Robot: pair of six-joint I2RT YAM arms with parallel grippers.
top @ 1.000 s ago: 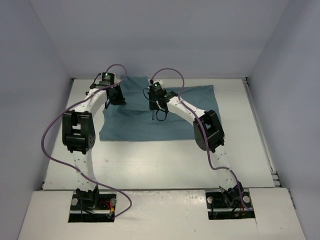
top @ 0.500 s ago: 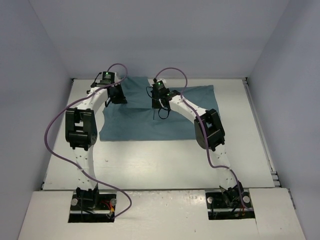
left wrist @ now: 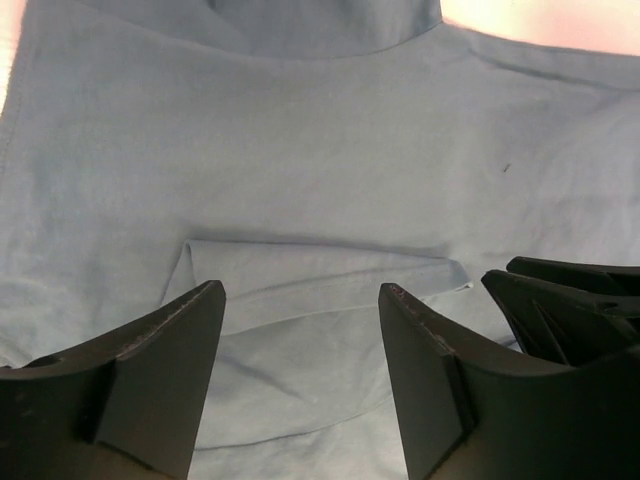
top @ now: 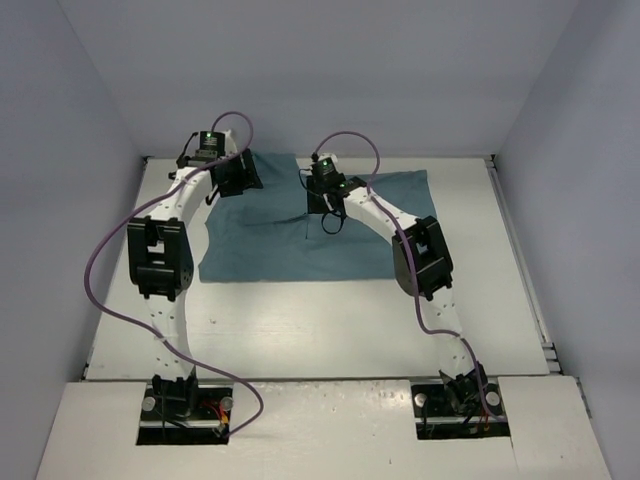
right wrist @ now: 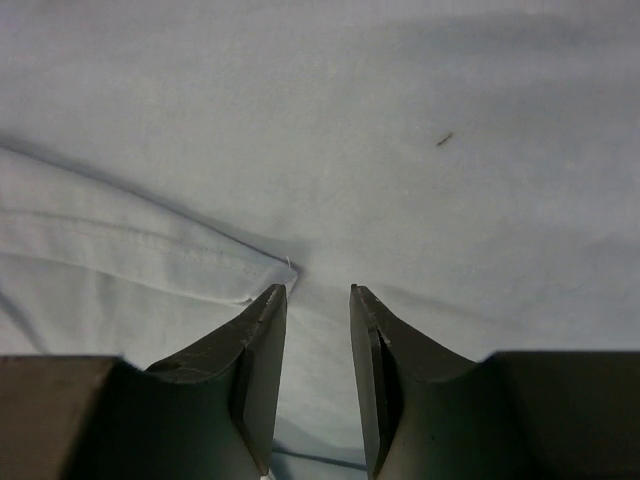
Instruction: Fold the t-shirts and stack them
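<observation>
The teal t-shirt (top: 290,240) lies spread on the far half of the white table, with a sleeve flap (left wrist: 320,275) folded in over its body. My left gripper (top: 238,178) hovers over the shirt's far left part; in the left wrist view it (left wrist: 300,288) stands wide open with only flat cloth beneath. My right gripper (top: 329,220) is over the shirt's middle. Seen from its own wrist, it (right wrist: 317,290) is open by a narrow gap, nothing between the fingers, right beside the flap's hemmed corner (right wrist: 270,270). Its dark fingers (left wrist: 575,300) also show in the left wrist view.
The white table (top: 320,320) is boxed in by pale walls on the left, back and right. Purple cables (top: 100,270) loop off both arms. The shirt's neckline (left wrist: 310,35) lies toward the left.
Both grippers have opened, the left one wide and the right one slightly, leaving the folded flap lying on the shirt. Both wrists have shifted a little toward the back wall.
</observation>
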